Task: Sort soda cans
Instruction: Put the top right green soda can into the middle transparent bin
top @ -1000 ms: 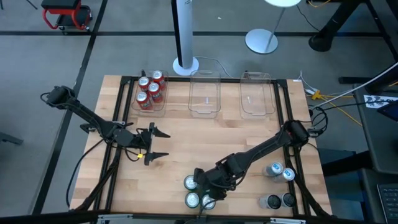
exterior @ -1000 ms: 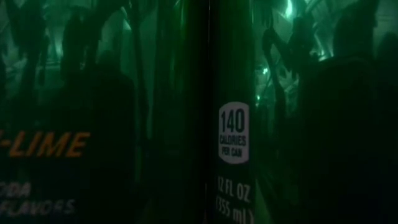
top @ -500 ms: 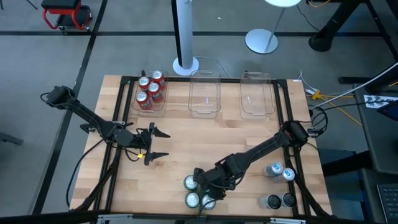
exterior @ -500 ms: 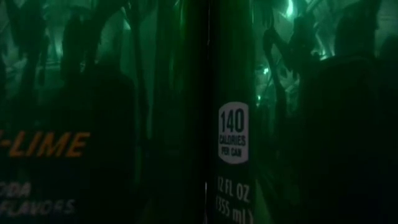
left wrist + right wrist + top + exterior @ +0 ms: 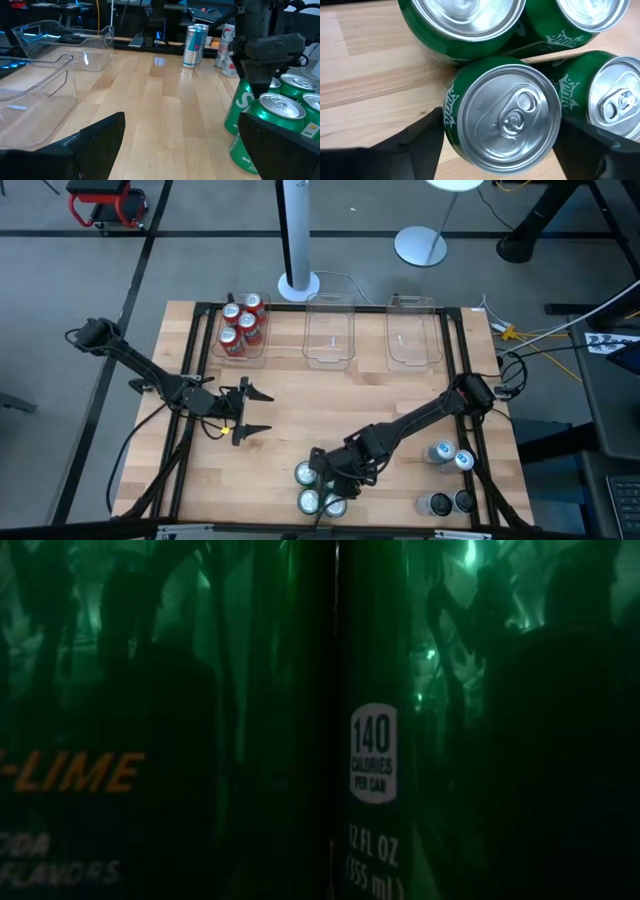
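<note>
Several green soda cans (image 5: 308, 501) stand upright in a cluster at the table's near edge. My right gripper (image 5: 327, 471) points steeply down over one of them (image 5: 505, 117). Its open fingers (image 5: 415, 142) stand on either side of that can's wall, close against it. Two green cans fill the low view. Red cans (image 5: 241, 325) stand in the far-left clear bin. Blue-silver cans (image 5: 449, 455) and dark cans (image 5: 449, 502) stand at the near right. My left gripper (image 5: 247, 411) waits open above the table's left part, holding nothing. My right gripper comes at the green can from above, one finger beside each side of its wall (image 5: 449, 125), just below the silver top. The can stands upright on the table among its neighbours. Whether the fingers touch the wall, I cannot tell.
Two clear bins (image 5: 329, 332) (image 5: 413, 332) with nothing in them stand at the far edge, right of the bin with red cans. Neighbouring green cans (image 5: 465, 20) (image 5: 615, 100) crowd close around the flanked can. Bare wood lies in the table's middle (image 5: 340, 400).
</note>
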`<action>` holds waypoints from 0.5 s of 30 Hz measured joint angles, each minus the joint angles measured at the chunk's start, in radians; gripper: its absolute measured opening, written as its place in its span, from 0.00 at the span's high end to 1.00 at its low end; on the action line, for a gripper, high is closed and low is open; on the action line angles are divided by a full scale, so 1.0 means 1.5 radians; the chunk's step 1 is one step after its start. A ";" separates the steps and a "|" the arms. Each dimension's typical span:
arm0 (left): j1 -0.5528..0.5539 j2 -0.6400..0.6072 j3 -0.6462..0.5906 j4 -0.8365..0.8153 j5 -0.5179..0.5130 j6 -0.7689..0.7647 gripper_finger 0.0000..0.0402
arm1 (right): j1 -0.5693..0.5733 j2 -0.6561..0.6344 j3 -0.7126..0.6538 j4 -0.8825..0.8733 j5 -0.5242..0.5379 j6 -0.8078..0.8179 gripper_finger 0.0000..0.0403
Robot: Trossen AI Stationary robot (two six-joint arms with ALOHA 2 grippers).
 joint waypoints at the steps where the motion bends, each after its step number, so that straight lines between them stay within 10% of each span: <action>1: 0.000 0.000 0.000 0.000 0.000 0.000 0.07 | 0.000 0.000 0.000 0.000 0.000 -0.001 0.25; 15: 0.000 0.000 0.000 0.000 0.000 0.000 0.07 | -0.002 -0.053 -0.004 -0.063 0.090 -0.010 0.29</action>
